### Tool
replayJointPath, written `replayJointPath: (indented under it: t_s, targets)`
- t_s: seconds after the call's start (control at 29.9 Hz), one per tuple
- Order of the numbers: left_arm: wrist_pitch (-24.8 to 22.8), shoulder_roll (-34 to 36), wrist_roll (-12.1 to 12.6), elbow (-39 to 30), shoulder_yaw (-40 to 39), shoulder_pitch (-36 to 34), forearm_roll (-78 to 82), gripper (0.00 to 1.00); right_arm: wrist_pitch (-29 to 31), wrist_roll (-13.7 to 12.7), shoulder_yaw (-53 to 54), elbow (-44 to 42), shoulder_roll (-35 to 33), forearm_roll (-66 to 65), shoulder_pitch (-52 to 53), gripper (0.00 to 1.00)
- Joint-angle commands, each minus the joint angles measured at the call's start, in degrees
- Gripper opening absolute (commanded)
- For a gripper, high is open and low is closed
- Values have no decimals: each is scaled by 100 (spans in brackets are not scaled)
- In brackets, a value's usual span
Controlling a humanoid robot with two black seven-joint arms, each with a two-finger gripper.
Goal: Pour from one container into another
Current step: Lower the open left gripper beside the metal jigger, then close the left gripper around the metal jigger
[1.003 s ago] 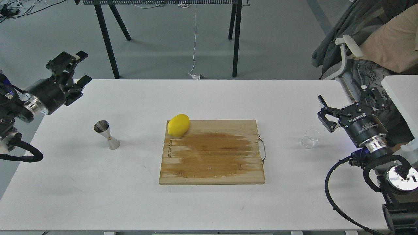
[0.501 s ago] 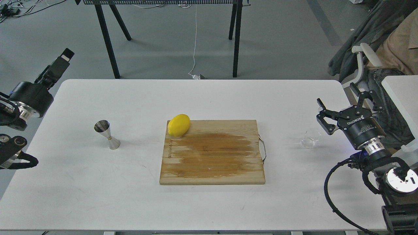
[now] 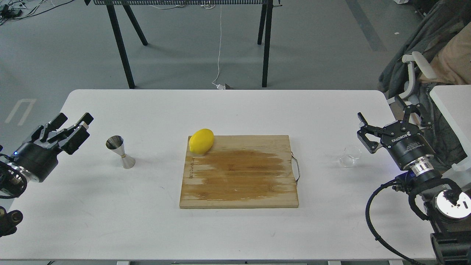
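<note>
The small clear glass cup (image 3: 349,156) stands on the white table (image 3: 235,110), right of the cutting board. My right gripper (image 3: 385,117) hovers just right of the cup, open, with nothing between its fingers, and does not touch it. The steel hourglass jigger (image 3: 120,152) stands upright on the left part of the table. My left gripper (image 3: 74,120) is raised over the table's left edge, open and empty, a short way left of the jigger and pointing toward it.
A wooden cutting board (image 3: 239,176) with a metal handle lies mid-table, and a yellow lemon (image 3: 201,141) rests on its far left corner. Black trestle legs (image 3: 119,40) stand behind the table. A chair draped with clothes (image 3: 423,66) is at the right.
My left arm swung in from beyond the table's left edge to a slightly lower but still raised position left of the jigger. The right gripper has barely shifted. Cup, jigger and lemon have not moved.
</note>
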Motion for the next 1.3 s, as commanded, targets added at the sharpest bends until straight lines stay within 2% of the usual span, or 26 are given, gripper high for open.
replayJointPath:
  t_s: [0.0, 0.23, 0.37, 0.5, 0.74, 1.27]
  targets:
    - [-1, -4, 0, 5, 1, 360, 56, 99, 0, 2, 0, -3, 0, 0, -11, 99]
    - [-1, -118, 0, 5, 1, 861, 240, 99, 0, 2, -18, 6, 9, 0, -11, 99]
    - [-1, -522, 0, 23, 1, 906, 301, 99, 0, -7, -18, 6, 18, -9, -11, 99]
    - [-1, -873, 0, 391, -34, 897, 556, 99, 0, -7, -18, -3, 17, -9, -11, 99]
    - [-1, -1181, 0, 778, -43, 792, 627, 99, 0, 2, -18, -3, 17, -9, -2, 99]
    - [-1, -1884, 0, 1561, 71, 10, 627, 99, 0, 2, -18, -3, 26, -9, 60, 99]
